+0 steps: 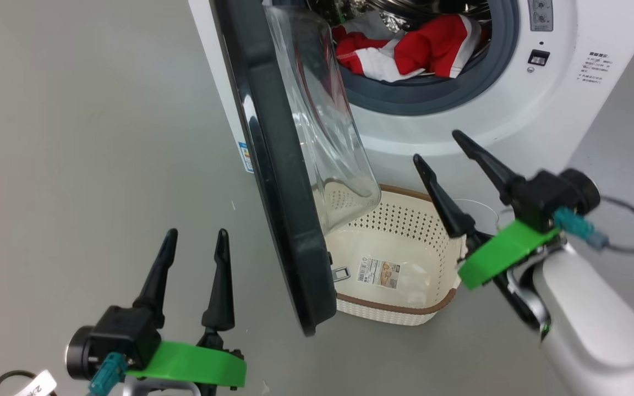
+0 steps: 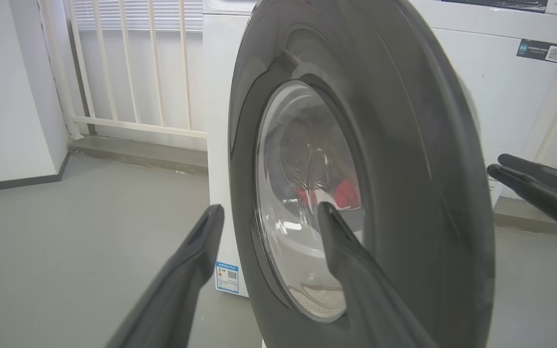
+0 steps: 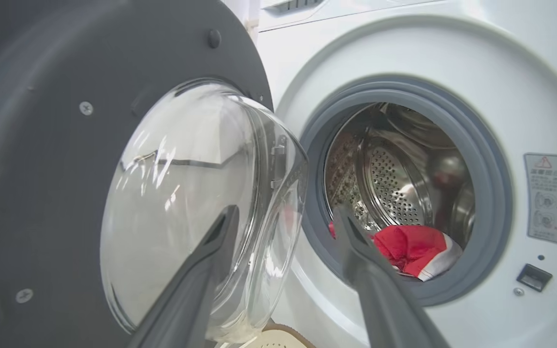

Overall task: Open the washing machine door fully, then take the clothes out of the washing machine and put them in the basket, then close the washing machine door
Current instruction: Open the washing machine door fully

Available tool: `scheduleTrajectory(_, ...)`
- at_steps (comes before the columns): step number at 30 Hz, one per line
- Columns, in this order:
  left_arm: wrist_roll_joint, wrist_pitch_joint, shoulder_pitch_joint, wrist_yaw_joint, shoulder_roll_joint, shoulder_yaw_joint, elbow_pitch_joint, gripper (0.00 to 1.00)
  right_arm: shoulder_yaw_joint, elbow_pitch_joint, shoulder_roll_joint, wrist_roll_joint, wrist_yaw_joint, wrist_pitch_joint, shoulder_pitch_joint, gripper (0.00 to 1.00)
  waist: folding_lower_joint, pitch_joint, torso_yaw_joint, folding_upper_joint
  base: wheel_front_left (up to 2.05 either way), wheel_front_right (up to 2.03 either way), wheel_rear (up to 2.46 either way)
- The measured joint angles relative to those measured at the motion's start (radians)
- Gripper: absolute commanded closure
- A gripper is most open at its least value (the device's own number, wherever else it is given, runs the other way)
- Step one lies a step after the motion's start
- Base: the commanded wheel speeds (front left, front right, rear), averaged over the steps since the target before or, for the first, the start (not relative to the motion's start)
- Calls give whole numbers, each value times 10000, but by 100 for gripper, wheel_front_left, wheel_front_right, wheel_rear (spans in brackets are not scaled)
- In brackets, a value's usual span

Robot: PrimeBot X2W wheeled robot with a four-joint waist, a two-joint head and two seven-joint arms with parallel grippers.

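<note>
From the head view, the washing machine door (image 1: 278,181) stands partly swung out and edge-on. Its glossy black rim runs from 11 to 5 o'clock, and the clear glass bowl bulges toward 3 o'clock. Red-and-white clothes (image 1: 421,49) lie in the mouth of the washing machine (image 1: 586,110) at 1 o'clock. The cream basket (image 1: 399,308) sits on the floor under the door's lower edge. The left end effector (image 1: 196,236) at 7 o'clock and the right end effector (image 1: 437,147) at 4 o'clock are both spread, gripping nothing.

In the left wrist view, spread fingers point at the door's dark outer face.

In the right wrist view, spread fingers point between bowl and drum, with the clothes low at 4 o'clock.
</note>
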Motion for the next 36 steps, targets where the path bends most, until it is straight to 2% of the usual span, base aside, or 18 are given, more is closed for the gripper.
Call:
scheduleTrajectory(3,0,-107,2,12,2,-8,-23,0,-1499,-1486,924,-1432,0,518,1430,0,0,20,27,0,0,0,0)
scheduleTrajectory(4,0,-107,2,12,2,-8,-23,0,-1499,-1486,924,-1432,0,518,1430,0,0,20,27,0,0,0,0)
scheduleTrajectory(6,0,-140,2,12,0,-10,-25,0,-2207,-2426,1354,-2071,0,846,2267,0,0,18,53,0,0,0,0)
scheduleTrajectory(10,0,-263,4,12,-17,-19,-13,0,-3099,-3829,1645,-2516,0,1296,3597,0,0,-24,94,0,0,0,0)
scheduleTrajectory(13,0,-339,10,12,-13,-17,0,0,-3327,-4447,1670,-2385,0,1427,4289,0,0,-72,84,0,0,0,0)
scheduleTrajectory(26,2,-510,173,21,-19,-82,-4,0,-3534,-5212,1714,-1774,0,1404,5658,0,0,-90,-101,0,0,0,0)
scheduleTrajectory(36,-2,-527,177,-10,-29,-98,81,0,-3768,-5246,1726,-1507,0,1321,5824,0,0,-170,-135,0,0,0,0)
